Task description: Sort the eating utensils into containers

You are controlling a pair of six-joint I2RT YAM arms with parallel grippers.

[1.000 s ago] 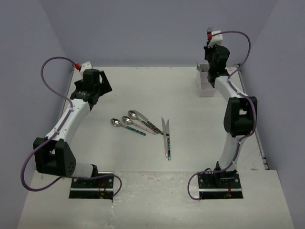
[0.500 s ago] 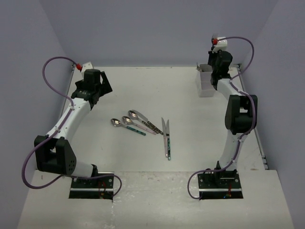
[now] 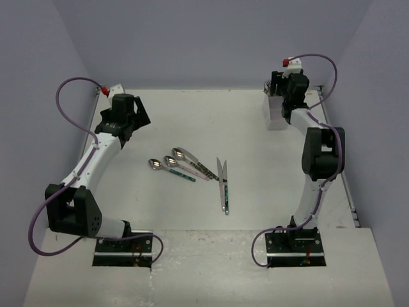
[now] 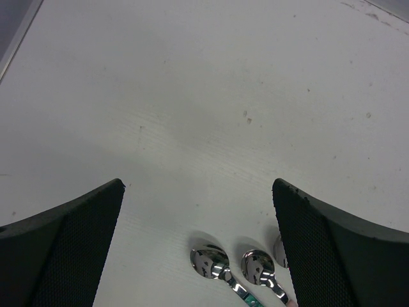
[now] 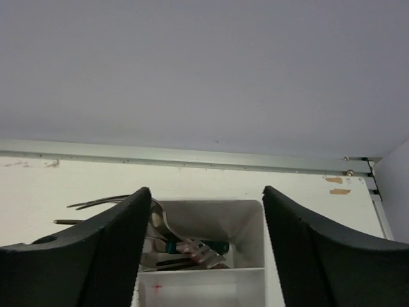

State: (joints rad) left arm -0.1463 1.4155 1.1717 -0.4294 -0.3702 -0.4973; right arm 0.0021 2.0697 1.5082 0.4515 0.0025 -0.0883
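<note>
Three spoons (image 3: 169, 160) lie side by side mid-table, bowls pointing left. Right of them two longer metal utensils (image 3: 223, 182) form a narrow V. My left gripper (image 3: 135, 120) hovers open behind the spoons. In the left wrist view, two spoon bowls (image 4: 209, 262) sit below the gap of the left gripper (image 4: 197, 185); a third is half hidden by the right finger. The white container (image 3: 276, 114) stands at the back right. My right gripper (image 5: 206, 190) is open just above it, holding nothing. Several utensils (image 5: 198, 248) lie in the far compartment of the container (image 5: 254, 220).
A divider (image 5: 201, 271) splits the container; the near compartment shows only a red mark. The back wall and a metal rail (image 5: 192, 157) run close behind it. The table's right edge (image 3: 348, 192) passes beside the right arm.
The right gripper has come down from high over the container to just above it, and its jaws have opened. The left arm and the utensils on the table have not moved.
</note>
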